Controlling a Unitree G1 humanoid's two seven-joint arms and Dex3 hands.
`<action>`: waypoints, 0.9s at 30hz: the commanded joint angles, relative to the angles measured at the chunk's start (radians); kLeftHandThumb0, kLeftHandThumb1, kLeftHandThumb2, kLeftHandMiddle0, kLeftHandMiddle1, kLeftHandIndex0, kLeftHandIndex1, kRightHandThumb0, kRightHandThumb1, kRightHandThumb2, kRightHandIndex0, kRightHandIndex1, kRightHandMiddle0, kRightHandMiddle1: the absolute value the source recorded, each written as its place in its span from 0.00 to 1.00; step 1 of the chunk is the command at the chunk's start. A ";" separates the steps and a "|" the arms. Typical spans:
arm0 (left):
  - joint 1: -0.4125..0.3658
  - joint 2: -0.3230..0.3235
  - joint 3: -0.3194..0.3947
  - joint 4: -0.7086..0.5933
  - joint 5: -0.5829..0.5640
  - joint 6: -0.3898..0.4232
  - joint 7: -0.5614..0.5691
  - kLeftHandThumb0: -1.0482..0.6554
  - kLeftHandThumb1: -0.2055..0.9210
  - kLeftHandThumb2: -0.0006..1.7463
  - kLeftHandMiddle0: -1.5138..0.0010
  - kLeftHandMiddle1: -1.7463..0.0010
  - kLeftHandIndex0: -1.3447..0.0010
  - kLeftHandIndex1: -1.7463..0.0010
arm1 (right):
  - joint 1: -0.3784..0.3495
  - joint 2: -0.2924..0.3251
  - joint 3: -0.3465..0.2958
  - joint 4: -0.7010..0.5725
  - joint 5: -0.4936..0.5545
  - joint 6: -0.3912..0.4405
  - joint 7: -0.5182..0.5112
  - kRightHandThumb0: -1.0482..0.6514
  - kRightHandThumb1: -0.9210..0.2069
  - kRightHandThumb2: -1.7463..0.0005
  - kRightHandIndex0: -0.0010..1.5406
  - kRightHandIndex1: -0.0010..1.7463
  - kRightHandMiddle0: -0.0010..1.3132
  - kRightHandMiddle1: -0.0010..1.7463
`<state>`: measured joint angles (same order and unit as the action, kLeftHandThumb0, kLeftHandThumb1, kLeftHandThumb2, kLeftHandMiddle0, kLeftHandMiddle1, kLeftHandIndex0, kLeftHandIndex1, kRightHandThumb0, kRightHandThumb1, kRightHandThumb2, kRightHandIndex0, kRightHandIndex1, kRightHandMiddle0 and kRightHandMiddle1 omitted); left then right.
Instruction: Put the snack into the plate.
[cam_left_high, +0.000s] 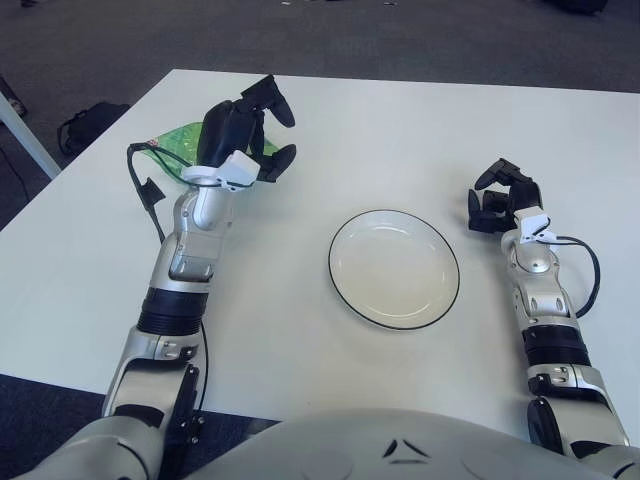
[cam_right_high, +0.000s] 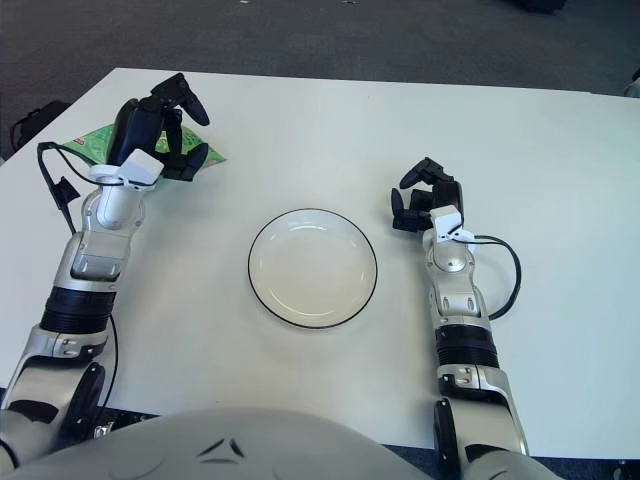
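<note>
Green snack bag (cam_left_high: 178, 142) flat at table's far left; empty black-rimmed white plate (cam_left_high: 394, 268) mid-table, well apart.

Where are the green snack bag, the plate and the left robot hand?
green snack bag (cam_left_high: 170, 145): left eye view, on its visible green corner beside the hand.
plate (cam_left_high: 394, 268): left eye view, on its bare white middle.
left robot hand (cam_left_high: 245, 135): left eye view, on the black palm above the bag.
</note>
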<state>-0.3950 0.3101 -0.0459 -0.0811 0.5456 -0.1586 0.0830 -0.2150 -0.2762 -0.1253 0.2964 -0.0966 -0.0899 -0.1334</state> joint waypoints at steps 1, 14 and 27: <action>-0.055 0.045 -0.006 0.030 0.070 0.026 0.017 0.34 0.52 0.71 0.29 0.00 0.58 0.00 | 0.060 0.010 0.013 0.056 -0.012 0.038 0.017 0.32 0.61 0.19 0.82 1.00 0.52 1.00; -0.165 0.128 -0.053 0.154 0.265 0.122 0.035 0.59 0.63 0.60 0.66 0.04 0.74 0.04 | 0.055 0.013 0.010 0.070 -0.004 0.022 0.022 0.31 0.61 0.19 0.83 1.00 0.52 1.00; -0.260 0.182 -0.148 0.376 0.330 0.153 0.042 0.18 0.76 0.44 0.96 0.47 0.99 0.34 | 0.053 0.018 0.013 0.071 -0.010 0.023 0.015 0.31 0.61 0.19 0.83 1.00 0.52 1.00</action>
<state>-0.6158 0.4687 -0.1727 0.2440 0.8497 -0.0121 0.1057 -0.2199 -0.2797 -0.1256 0.3111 -0.0961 -0.1075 -0.1254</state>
